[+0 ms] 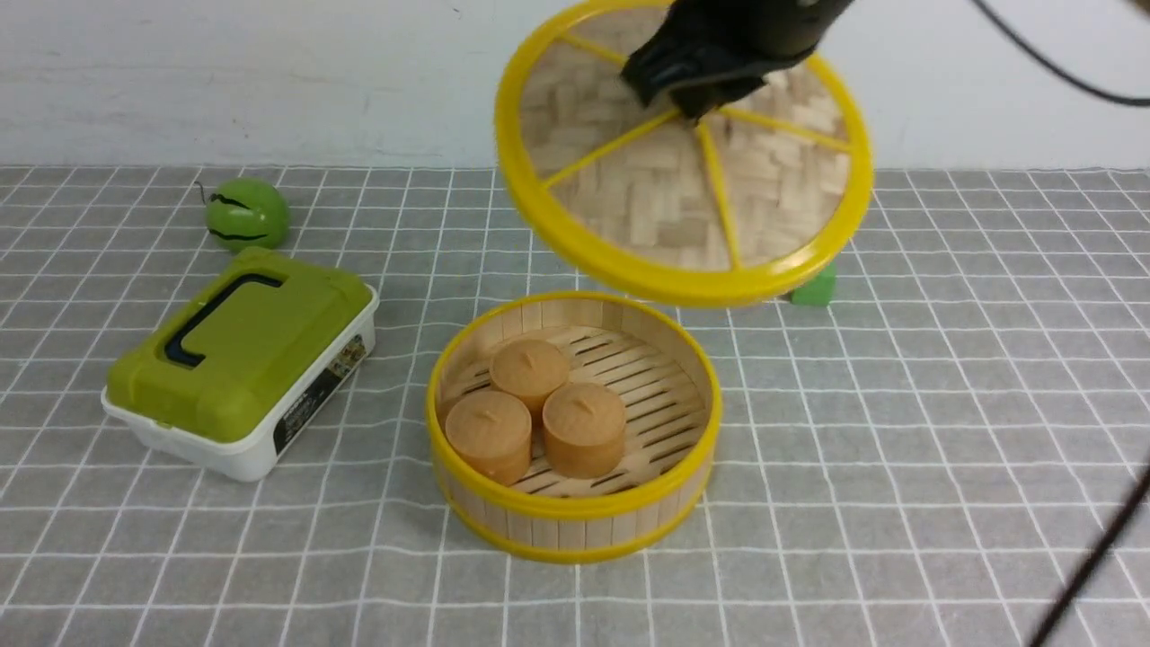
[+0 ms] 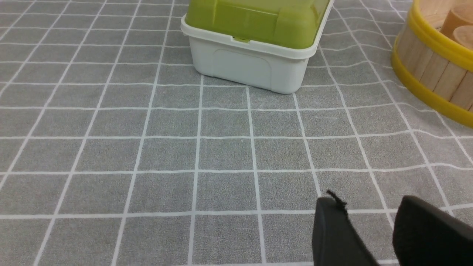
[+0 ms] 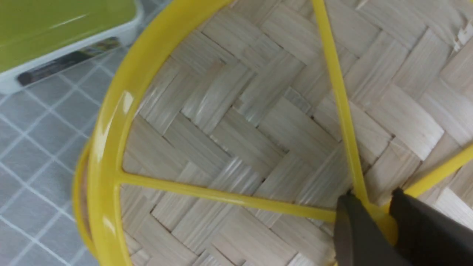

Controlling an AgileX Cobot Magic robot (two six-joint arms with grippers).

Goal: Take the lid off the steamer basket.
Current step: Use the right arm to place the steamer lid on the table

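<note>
The lid (image 1: 665,193), a woven bamboo disc with a yellow rim and spokes, hangs tilted in the air above and behind the steamer basket (image 1: 575,517). My right gripper (image 1: 696,103) is shut on the lid's yellow centre knob (image 3: 380,218); it shows close up in the right wrist view (image 3: 373,207). The basket stands open on the cloth with three brown round cakes (image 1: 530,409) inside. Its wall also shows in the left wrist view (image 2: 432,70). My left gripper (image 2: 367,205) is open and empty, low over the cloth in front of the white box.
A white rectangular box with a green lid (image 1: 238,355) stands left of the basket. A green ball (image 1: 247,214) lies behind the box. A small green block (image 1: 816,289) peeks out under the lid's rim. A grey checked cloth (image 1: 943,431) covers the table.
</note>
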